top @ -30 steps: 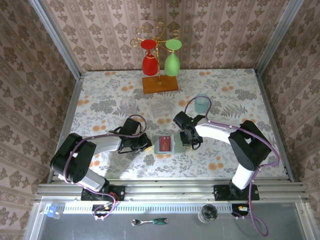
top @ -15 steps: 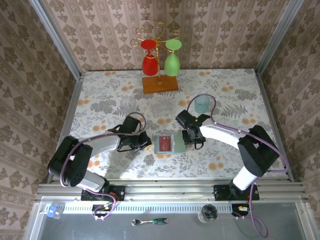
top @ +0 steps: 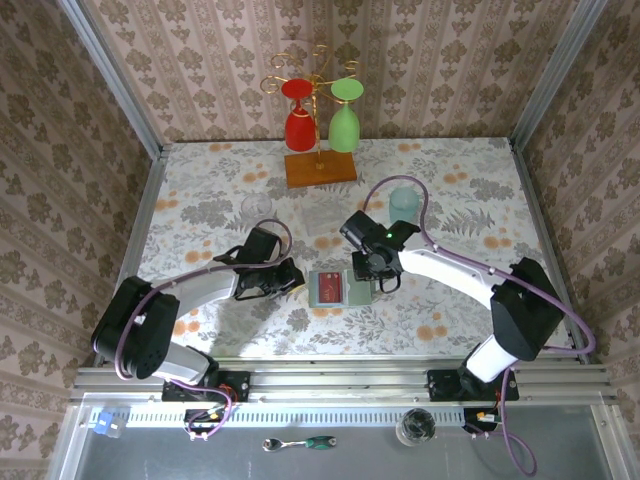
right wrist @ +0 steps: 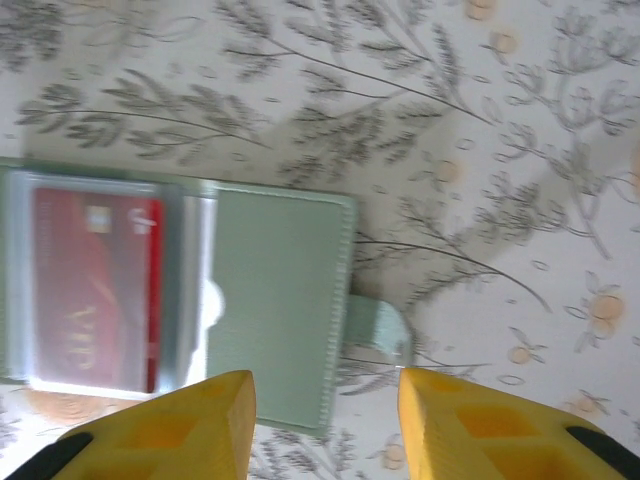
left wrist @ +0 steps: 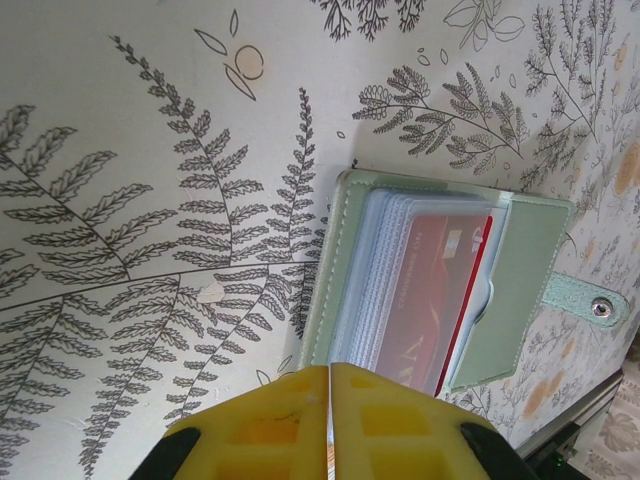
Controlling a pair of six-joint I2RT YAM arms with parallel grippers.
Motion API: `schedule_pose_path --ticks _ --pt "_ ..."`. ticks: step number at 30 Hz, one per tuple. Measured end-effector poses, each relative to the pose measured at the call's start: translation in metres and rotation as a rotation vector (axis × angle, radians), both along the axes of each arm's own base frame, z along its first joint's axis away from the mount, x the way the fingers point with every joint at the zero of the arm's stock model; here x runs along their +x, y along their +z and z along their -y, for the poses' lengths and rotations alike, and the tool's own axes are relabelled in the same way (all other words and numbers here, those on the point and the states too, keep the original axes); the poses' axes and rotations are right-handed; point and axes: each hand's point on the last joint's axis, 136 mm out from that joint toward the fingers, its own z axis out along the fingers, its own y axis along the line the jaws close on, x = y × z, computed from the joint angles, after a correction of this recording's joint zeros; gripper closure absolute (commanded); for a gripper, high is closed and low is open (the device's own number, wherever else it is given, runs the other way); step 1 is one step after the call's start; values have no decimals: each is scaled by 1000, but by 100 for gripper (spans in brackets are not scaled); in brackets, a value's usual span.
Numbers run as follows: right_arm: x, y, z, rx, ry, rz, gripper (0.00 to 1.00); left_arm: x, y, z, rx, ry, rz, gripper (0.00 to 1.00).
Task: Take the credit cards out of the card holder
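The pale green card holder [top: 357, 289] lies open on the table between my two arms. A red credit card [left wrist: 432, 290] sits in its clear sleeves, also seen as the red credit card [right wrist: 90, 290] from the right wrist. My left gripper [left wrist: 329, 370] is shut with nothing in it, its yellow tips at the holder's [left wrist: 345, 250] left edge; contact is unclear. My right gripper [right wrist: 325, 385] is open above the holder's plain green flap [right wrist: 280, 300], straddling the flap's edge and the snap strap [right wrist: 380, 325] without holding anything.
At the back stands an orange-brown wooden base [top: 320, 168] with a gold rack carrying a red and a green glass. A pale teal cup [top: 404, 205], a clear plastic tray [top: 322, 218] and a clear glass [top: 256, 210] sit just behind the arms.
My right gripper has opened and shifted a little left and back over the holder's flap. The left gripper stays shut and has risen slightly.
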Motion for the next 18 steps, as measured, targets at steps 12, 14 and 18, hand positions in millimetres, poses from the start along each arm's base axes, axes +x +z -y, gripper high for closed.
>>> schedule_pose_path --ticks 12,14,18 --pt "-10 -43 -15 -46 -5 -120 29 1 1 1 -3 0 5 90" --pt "-11 -47 -14 -59 -7 -132 25 1 1 1 -5 0 8 90" --pt "-13 -59 -10 -96 -8 -158 20 3 2 2 -10 -1 15 90"
